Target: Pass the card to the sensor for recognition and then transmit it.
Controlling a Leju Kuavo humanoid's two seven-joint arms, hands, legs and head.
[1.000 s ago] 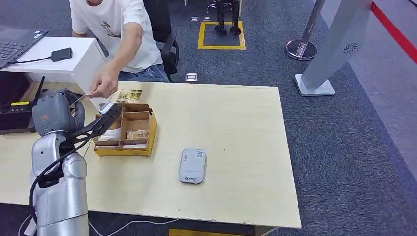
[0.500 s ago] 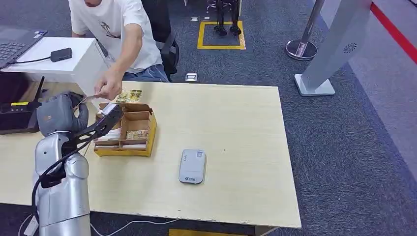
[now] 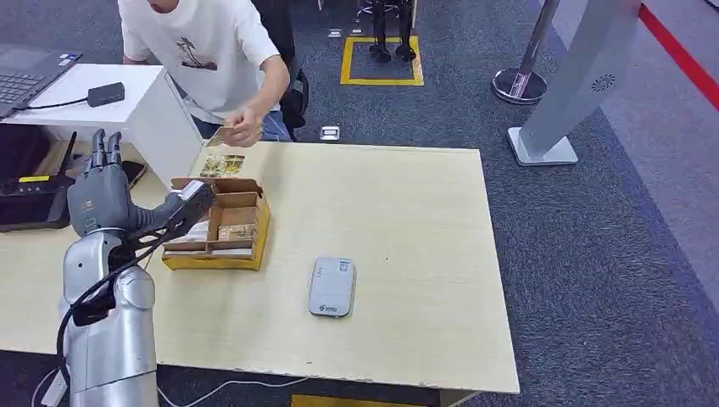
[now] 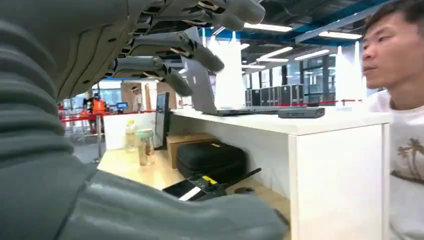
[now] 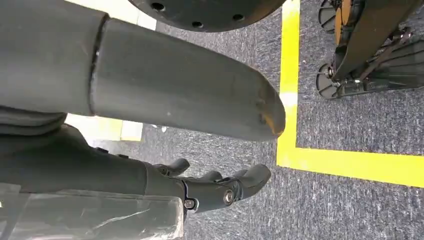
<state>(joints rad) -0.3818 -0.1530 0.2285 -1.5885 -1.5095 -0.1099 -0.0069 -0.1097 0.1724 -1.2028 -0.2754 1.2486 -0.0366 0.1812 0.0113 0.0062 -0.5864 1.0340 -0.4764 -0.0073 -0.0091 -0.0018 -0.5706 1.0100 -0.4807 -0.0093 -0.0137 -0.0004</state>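
My left hand (image 3: pixel 100 193) is raised over the table's left end, beside the cardboard box (image 3: pixel 258 239). Its fingers (image 3: pixel 100 146) point forward, about level, and are spread, and nothing lies in them. The left wrist view shows those fingers (image 4: pixel 167 47) stretched out above the thumb with only air between. A person's hand (image 3: pixel 247 128) at the table's far edge holds a small card (image 3: pixel 220 136), well away from my hand. The grey card sensor (image 3: pixel 331 287) lies flat mid-table. My right hand (image 5: pixel 150 85) hangs over carpet, holding nothing, fingers apart from the thumb.
A picture card (image 3: pixel 222 164) lies on the table (image 3: pixel 407 212) behind the box, which has more cards in its compartments. To the left stand a white cabinet (image 3: pixel 136 106) and a black device (image 3: pixel 25 208). The person sits behind the table's far left edge.
The person pulled the card out of my left hand and drew it back toward their body. My left hand let go and its fingers straightened forward.
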